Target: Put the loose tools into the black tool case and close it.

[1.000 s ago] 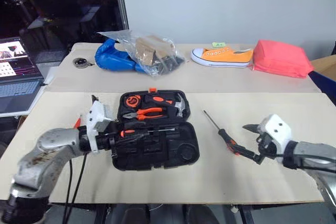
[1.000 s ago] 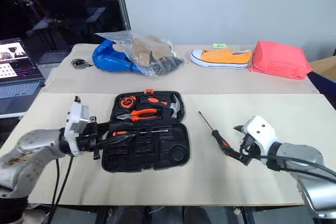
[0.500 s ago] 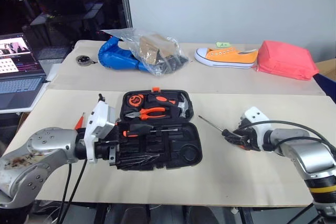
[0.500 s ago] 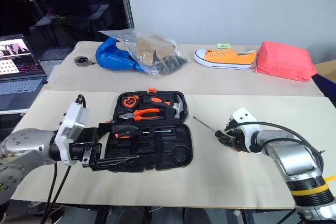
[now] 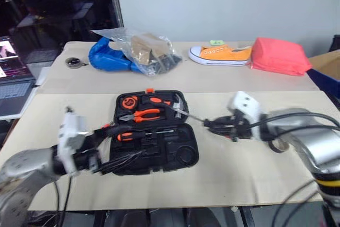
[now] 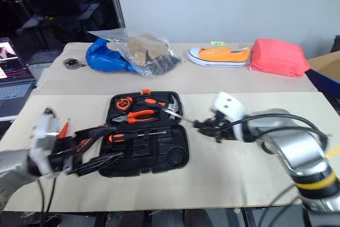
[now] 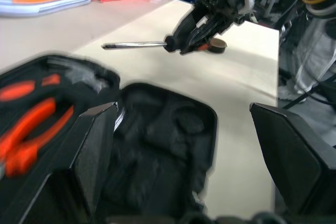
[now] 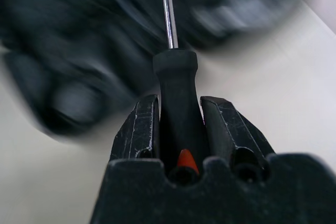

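Left gripper (image 5: 109,150): held wide open and empty at lower left of the head view, just beside the case's left edge; a bump against the case could be caused by any drift to the right.

Black tool case (image 5: 154,155): lying open at centre, 1 screwdriver (image 5: 139,133) already seated in the near half; slots seem mostly free, though blur hides detail.

Held screwdriver (image 5: 197,118): carried right of centre, its shaft tip over the case's right rim; a snag on the rim or hammer (image 5: 178,108) is risked.

Right gripper (image 8: 176,129): clamped on the screwdriver's black handle; rotation within the pads could spoil slot alignment.
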